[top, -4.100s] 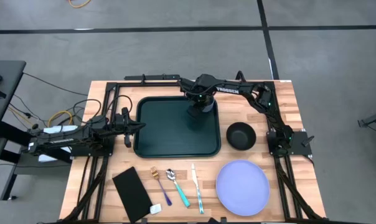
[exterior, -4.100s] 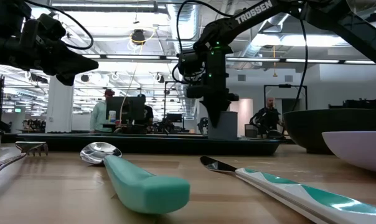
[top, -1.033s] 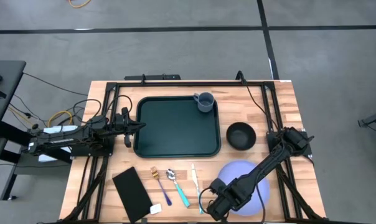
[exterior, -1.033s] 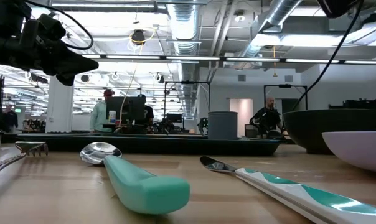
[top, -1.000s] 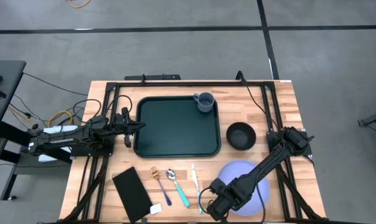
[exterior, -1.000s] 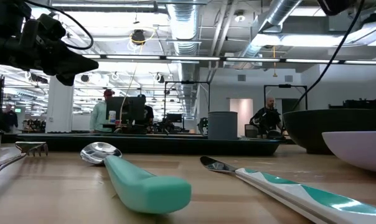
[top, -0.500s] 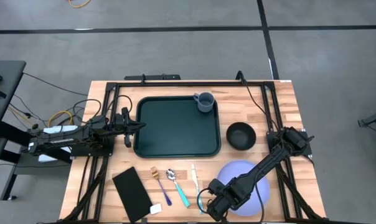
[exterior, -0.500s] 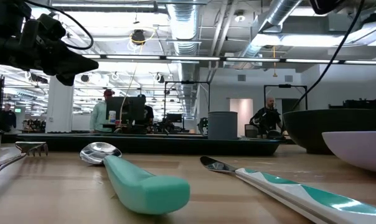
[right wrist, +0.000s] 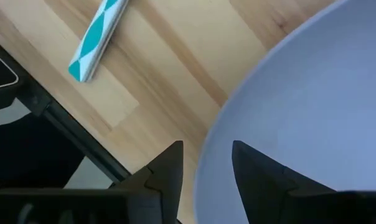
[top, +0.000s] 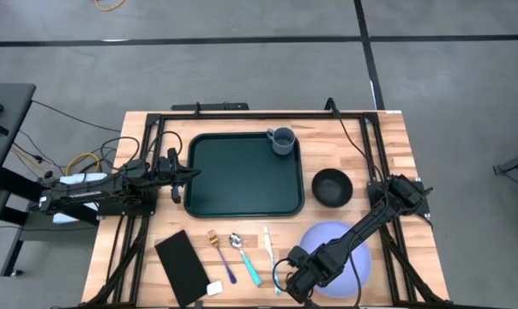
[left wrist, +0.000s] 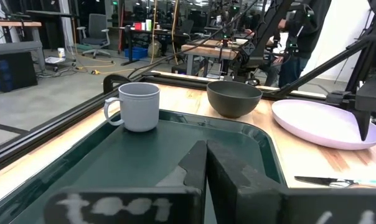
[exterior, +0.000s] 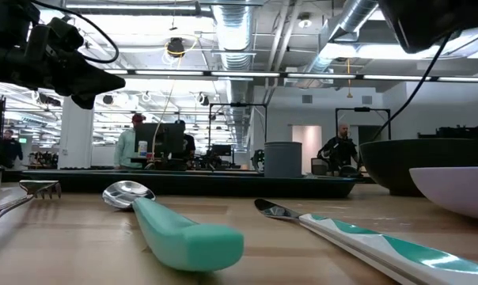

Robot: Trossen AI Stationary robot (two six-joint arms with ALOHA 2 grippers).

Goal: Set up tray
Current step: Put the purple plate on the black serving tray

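While apart — tray (top: pixel 242 175), right fingers (right wrist: pixel 250 168).

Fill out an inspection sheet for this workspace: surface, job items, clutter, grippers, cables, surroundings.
Surface: wooden table with a black frame along its edges.
Job's things: dark green tray holds only a grey mug in its far right corner; black bowl and lavender plate sit on the table to the tray's right.
Clutter: black napkin, fork, spoon and knife lie in front of the tray.
Grippers: left gripper shut, at the tray's left edge; right gripper open, astride the plate's rim.
Cables: a bundle hangs off the table's left side.
Surroundings: people at desks beyond the table.
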